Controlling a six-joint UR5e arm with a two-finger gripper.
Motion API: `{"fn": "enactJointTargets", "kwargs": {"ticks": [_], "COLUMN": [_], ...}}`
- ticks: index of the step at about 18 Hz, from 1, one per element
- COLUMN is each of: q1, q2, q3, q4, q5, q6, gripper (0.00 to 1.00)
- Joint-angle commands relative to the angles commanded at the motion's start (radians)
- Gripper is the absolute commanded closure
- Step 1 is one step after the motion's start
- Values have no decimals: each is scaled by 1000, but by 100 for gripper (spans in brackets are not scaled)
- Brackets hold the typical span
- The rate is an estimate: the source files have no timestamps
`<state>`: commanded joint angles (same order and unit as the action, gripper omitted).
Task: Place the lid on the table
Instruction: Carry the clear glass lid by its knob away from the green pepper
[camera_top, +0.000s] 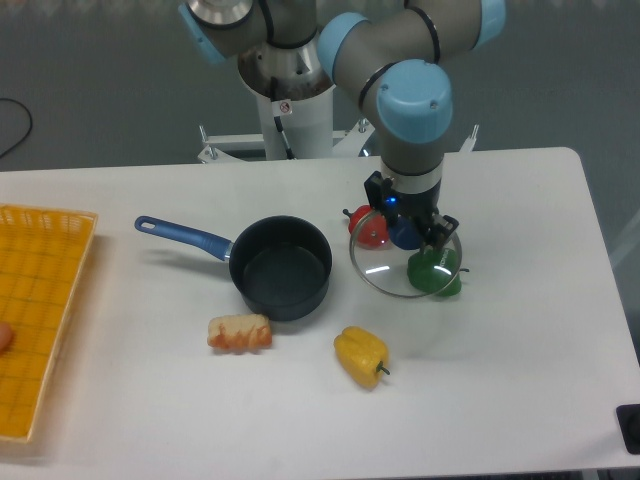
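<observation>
The lid (385, 268), a clear glass disc with a thin metal rim and a blue knob, hangs well above the white table (520, 350), right of the saucepan. My gripper (407, 232) points straight down and is shut on the lid's blue knob. Through the glass I see a red pepper and a green pepper on the table behind and below it. The fingertips are partly hidden by the knob.
A dark saucepan (281, 266) with a blue handle stands left of the lid. The red pepper (368, 228) and green pepper (438, 273) lie under the lid's edges. A yellow pepper (361, 356) and a bread roll (240, 332) lie in front. A yellow grid tray (35, 315) sits far left.
</observation>
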<state>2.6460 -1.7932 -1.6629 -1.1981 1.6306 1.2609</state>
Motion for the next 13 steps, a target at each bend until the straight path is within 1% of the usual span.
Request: {"fn": "enactJointTargets", "kwargs": {"ticks": [3, 7, 11, 13], "q1": [23, 23, 22, 22], "q2": [-25, -72, -109, -121], "q3": [12, 23, 25, 31], "q4": [9, 26, 72, 78], "q5": [-2, -2, -3, -3], "q6": [0, -3, -3, -5], "gripper": [49, 49, 49, 49]}}
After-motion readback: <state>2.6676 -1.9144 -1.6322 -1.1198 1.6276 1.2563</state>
